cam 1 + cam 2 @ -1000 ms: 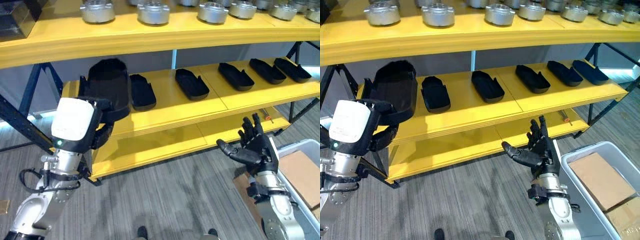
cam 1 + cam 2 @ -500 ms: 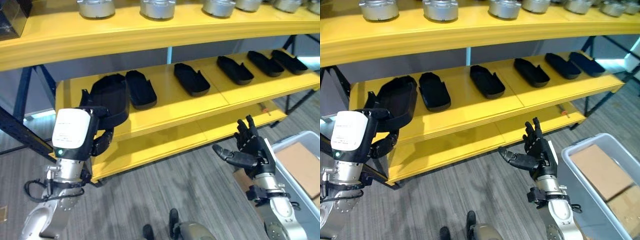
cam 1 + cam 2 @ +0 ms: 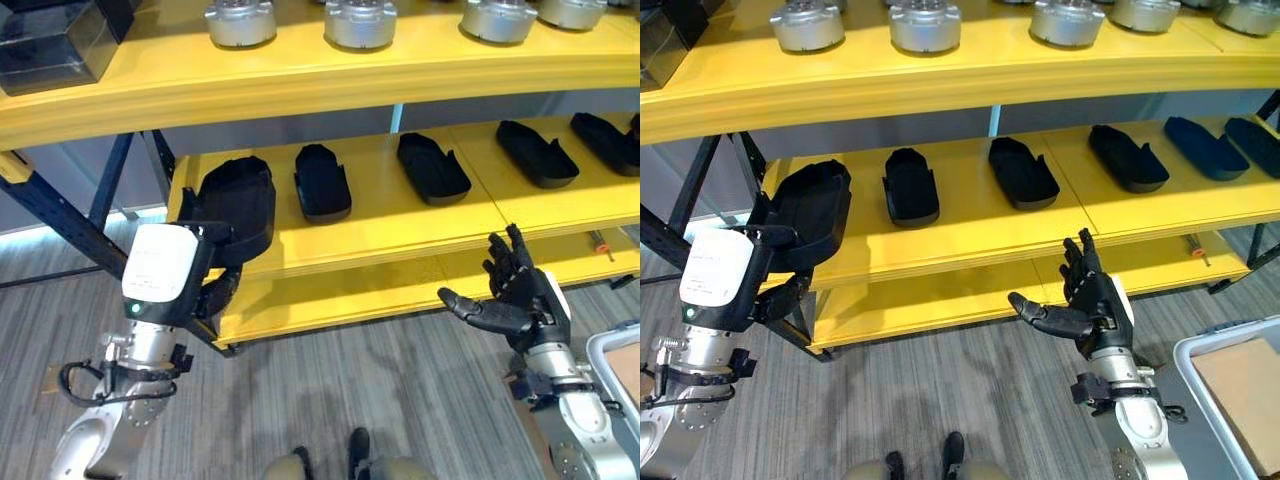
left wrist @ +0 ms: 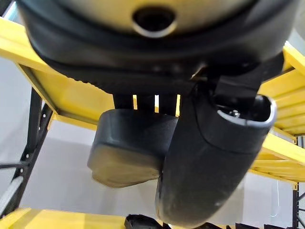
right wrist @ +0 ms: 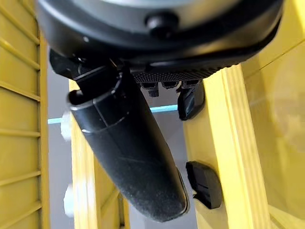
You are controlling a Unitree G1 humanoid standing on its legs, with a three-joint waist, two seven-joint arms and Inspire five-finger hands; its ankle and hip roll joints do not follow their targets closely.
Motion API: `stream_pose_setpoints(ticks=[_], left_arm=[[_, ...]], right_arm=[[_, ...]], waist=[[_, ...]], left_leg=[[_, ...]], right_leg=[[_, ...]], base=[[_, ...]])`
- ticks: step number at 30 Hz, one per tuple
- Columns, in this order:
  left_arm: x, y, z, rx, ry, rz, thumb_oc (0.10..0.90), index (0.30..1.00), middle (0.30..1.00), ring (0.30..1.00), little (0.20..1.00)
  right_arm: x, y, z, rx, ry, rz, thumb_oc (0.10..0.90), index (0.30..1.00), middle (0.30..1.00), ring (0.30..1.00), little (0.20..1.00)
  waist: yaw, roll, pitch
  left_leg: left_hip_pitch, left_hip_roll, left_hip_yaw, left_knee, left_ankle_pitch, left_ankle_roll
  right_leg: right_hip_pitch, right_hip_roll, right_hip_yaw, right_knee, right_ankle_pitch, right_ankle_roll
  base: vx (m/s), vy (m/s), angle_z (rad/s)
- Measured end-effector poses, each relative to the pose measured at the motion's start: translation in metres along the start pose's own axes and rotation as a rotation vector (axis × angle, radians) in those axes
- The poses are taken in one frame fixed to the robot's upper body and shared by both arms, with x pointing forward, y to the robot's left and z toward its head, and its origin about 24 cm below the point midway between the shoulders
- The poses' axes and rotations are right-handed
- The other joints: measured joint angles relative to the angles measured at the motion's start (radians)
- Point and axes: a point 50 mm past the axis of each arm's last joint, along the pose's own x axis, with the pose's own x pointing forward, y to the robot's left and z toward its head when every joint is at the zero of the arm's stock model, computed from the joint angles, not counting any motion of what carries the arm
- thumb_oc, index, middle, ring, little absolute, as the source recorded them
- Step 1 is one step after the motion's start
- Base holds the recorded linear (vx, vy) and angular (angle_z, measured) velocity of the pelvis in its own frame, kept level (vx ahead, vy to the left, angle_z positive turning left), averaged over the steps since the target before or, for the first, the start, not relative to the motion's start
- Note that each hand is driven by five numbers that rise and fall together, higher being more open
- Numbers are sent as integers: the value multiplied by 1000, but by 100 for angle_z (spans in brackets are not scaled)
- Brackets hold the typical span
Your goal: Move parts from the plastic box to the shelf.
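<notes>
A black tray-shaped part [image 3: 240,195] hangs tilted over the left end of the yellow middle shelf [image 3: 400,225]. My left hand [image 3: 215,292] is shut on its near edge, with the thumb [image 4: 209,157] curled against the part [image 4: 128,150]. Whether the part touches the shelf I cannot tell. Beside it on that shelf lie several more black parts [image 3: 322,182], spaced in a row to the right. My right hand [image 3: 515,300] is held up open in front of the lower shelf, holding nothing. The grey plastic box [image 3: 1225,333] stands on the floor at the lower right, with cardboard inside.
Round metal parts [image 3: 360,20] stand in a row on the top shelf, and a dark box [image 3: 50,45] sits at its left end. Dark diagonal braces [image 3: 60,215] hold the rack's left side. Grey carpet [image 3: 380,390] lies in front of the rack.
The camera has shifted, so the rack sits further right in view. My left hand has brought the black part closer to the shelf's left end. My right hand stays open.
</notes>
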Motion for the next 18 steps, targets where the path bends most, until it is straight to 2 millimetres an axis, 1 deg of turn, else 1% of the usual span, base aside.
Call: stream_pose_setpoints(ticks=[1, 2, 3, 4, 5, 6, 7, 8, 9, 11, 12, 13, 15, 18], left_arm=[[2, -1, -2, -6, 9, 9, 400, 300, 300, 300, 300], [0, -6, -6, -22, 37, 1, 400, 300, 300, 300, 300], [-2, -12, -9, -48, 69, -6, 400, 300, 300, 300, 300], [-4, -13, -10, -67, 97, -3, 400, 300, 300, 300, 300], [-7, -14, -9, -69, 101, -13, 400, 300, 300, 300, 300], [-7, -13, -6, -76, 90, -10, 400, 300, 300, 300, 300], [-7, -11, -2, -82, 75, 0, 400, 300, 300, 300, 300], [0, -7, -1, -75, 58, 28, 400, 300, 300, 300, 300], [1, -6, -1, -72, 52, 33, 400, 300, 300, 300, 300], [6, 1, -3, -33, 22, 27, 400, 300, 300, 300, 300], [8, 3, -5, -11, 14, 23, 400, 300, 300, 300, 300], [12, 5, -3, 33, -53, -22, 400, 300, 300, 300, 300], [13, 6, -2, 44, -69, -31, 400, 300, 300, 300, 300], [13, 5, -4, 47, -44, -26, 400, 300, 300, 300, 300]], right_arm=[[0, 0, -1, 13, 0, -12, 900, 1000, 1000, 1000, 1000], [0, -1, -3, 27, 6, -22, 900, 1000, 1000, 1000, 1000], [1, -4, -7, 27, 20, -37, 900, 1000, 1000, 1000, 1000], [1, -6, -8, 23, 26, -51, 900, 1000, 1000, 1000, 1000], [1, -7, -5, 12, 21, -47, 900, 1000, 1000, 1000, 1000], [0, -7, -3, 4, 16, -41, 900, 1000, 1000, 1000, 1000], [-2, -8, -3, -6, 27, -33, 900, 1000, 1000, 1000, 1000], [-11, 2, -13, 49, 58, -29, 900, 1000, 1000, 1000, 1000], [-15, 8, -18, 66, 79, -5, 900, 1000, 1000, 1000, 1000], [-19, 20, -26, 122, 98, 19, 900, 1000, 1000, 1000, 1000], [-20, 23, -27, 131, 102, 26, 900, 1000, 1000, 1000, 1000], [-17, 24, -26, 132, 92, 32, 900, 1000, 1000, 1000, 1000], [-15, 24, -24, 132, 84, 38, 900, 1000, 1000, 1000, 1000], [-12, 25, -22, 132, 73, 44, 900, 1000, 1000, 1000, 1000]], waist=[[-3, -21, 12], [-11, -18, 18], [-16, -7, 19], [-16, 8, 20], [-16, 42, 19], [-15, 96, 14], [-17, 146, -11], [-8, 87, -11], [-10, 62, -22], [-2, 13, -32], [3, -3, -41], [17, -17, -46], [18, -30, -46], [19, -48, -51]], left_leg=[[7, 133, -61, -150, 56, -38], [16, 245, -81, -251, 89, -64], [21, 305, -88, -296, 111, -89], [24, 321, -59, -307, 123, -101], [48, 273, -23, -305, 150, -101], [96, 180, -38, -307, 162, -89], [120, 123, -17, -304, 153, -91], [144, 31, 2, -304, 144, -62], [148, -16, 11, -304, 139, -34], [162, -90, 36, -303, 126, 1], [161, -113, 46, -303, 122, 11], [160, -123, 56, -303, 109, 31], [157, -129, 57, -303, 109, 31], [141, -127, 66, -303, 109, 30]], right_leg=[[-27, -5, -1, 13, -2, -3], [-39, -7, 9, 37, -2, 7], [-36, -5, 13, 46, -7, 33], [-31, -19, 19, 39, -9, 42], [7, -34, 35, -3, 17, 78], [59, -48, 46, -57, 48, 104], [67, -51, 58, -67, 49, 139], [75, -139, 76, -50, 49, 173], [74, -188, 88, -45, 53, 178], [71, -261, 111, -40, 85, 191], [70, -281, 119, -46, 108, 211], [71, -290, 119, -64, 144, 257], [74, -296, 119, -77, 146, 262], [78, -292, 118, -122, 142, 269]], base=[[187, 263, -10], [201, 314, -19], [229, 343, -16], [201, 297, -25], [254, 397, -34], [240, 408, -41], [220, 417, -33], [174, 377, -14], [108, 281, -5], [82, 226, -7], [86, 228, -12], [68, 172, -7], [20, 49, -4], [0, 23, -7]])
